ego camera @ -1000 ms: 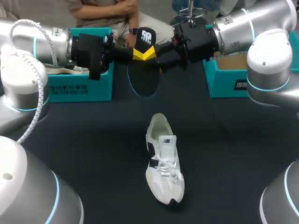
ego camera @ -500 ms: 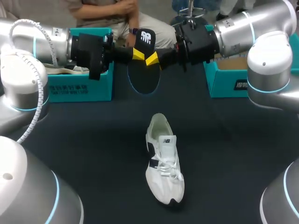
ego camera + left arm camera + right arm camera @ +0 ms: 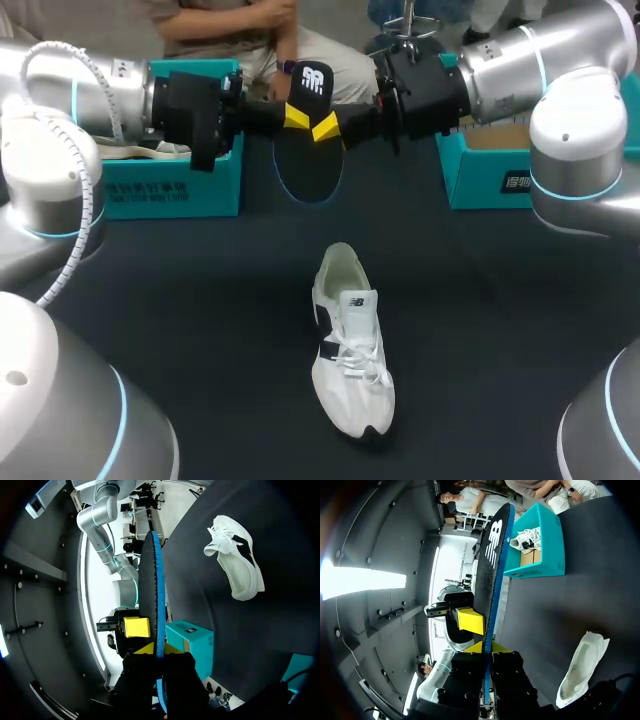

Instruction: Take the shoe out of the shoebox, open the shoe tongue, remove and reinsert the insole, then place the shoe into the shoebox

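Insole out: left claw (image 3: 293, 116) and right claw (image 3: 326, 127) both apparently clench the insole (image 3: 312, 172) beyond the shoe (image 3: 350, 345); next, reinsert it.

Matt black insole (image 3: 310, 165), foam-like, with a blue edge. Shoe (image 3: 350, 350): white mesh cloth with smooth black patches. Teal shoebox (image 3: 175, 190): matt cardboard. Table (image 3: 200, 300): dark and matt. Right arm (image 3: 560, 60): glossy silver.

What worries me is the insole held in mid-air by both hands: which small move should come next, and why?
Probably bring the insole down toward the shoe. The left hand and right hand both seem to pinch it above the table, while the shoe lies apart, its heel opening turned toward them.
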Motion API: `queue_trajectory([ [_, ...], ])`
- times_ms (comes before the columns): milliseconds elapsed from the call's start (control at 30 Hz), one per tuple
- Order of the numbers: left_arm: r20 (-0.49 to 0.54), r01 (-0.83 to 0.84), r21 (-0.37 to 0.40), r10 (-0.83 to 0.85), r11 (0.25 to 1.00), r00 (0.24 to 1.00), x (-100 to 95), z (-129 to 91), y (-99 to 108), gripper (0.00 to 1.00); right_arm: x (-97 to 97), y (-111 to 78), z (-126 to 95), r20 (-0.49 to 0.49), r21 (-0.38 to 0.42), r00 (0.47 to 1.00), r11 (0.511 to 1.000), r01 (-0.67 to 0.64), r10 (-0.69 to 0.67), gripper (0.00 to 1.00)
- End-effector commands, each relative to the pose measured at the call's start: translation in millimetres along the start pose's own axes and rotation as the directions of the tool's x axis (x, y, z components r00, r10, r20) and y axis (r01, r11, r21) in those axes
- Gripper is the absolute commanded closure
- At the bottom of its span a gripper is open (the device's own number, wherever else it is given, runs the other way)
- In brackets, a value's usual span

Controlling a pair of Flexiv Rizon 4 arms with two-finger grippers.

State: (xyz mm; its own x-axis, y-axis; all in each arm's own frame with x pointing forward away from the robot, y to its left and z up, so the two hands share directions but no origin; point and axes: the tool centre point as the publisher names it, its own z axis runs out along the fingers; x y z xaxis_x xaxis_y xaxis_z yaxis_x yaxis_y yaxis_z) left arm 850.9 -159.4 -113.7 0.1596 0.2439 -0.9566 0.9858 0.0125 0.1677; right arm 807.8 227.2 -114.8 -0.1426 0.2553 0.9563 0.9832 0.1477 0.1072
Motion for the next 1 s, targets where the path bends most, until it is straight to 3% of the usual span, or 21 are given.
queue_trajectory([
  [33, -0.013, 0.007, 0.018, -0.007, 1.000, 1.000, -0.8, 1, -1, 0.00, -0.3, -0.8, -3, 0.007, -0.012, 1.000, 1.000, 0.002, -0.002, 1.00],
  [333, -0.072, 0.131, 0.099, -0.124, 0.986, 0.990, -5.9, -12, -6, 0.00, -9.6, 3.7, -16, 0.047, -0.054, 0.999, 0.999, 0.006, -0.004, 1.00],
  [600, -0.246, 0.331, 0.192, -0.281, 0.924, 0.928, -6.4, -37, -16, 0.00, -20.3, 12.5, -34, 0.095, -0.093, 0.995, 0.996, 0.014, -0.005, 1.00],
  [667, -0.276, 0.361, 0.185, -0.304, 0.914, 0.912, -6.3, -45, -17, 0.00, -22.9, 13.2, -37, 0.102, -0.102, 0.995, 0.995, 0.019, -0.009, 1.00],
  [833, -0.304, 0.375, 0.207, -0.305, 0.903, 0.903, -6.5, -58, -20, 0.00, -24.7, 11.1, -39, 0.110, -0.124, 0.994, 0.992, 0.027, -0.013, 1.00],
  [1000, -0.354, 0.387, 0.268, -0.284, 0.882, 0.891, -8.8, -59, -26, 0.00, -25.4, 10.6, -39, 0.101, -0.126, 0.995, 0.992, 0.024, -0.011, 1.00],
])
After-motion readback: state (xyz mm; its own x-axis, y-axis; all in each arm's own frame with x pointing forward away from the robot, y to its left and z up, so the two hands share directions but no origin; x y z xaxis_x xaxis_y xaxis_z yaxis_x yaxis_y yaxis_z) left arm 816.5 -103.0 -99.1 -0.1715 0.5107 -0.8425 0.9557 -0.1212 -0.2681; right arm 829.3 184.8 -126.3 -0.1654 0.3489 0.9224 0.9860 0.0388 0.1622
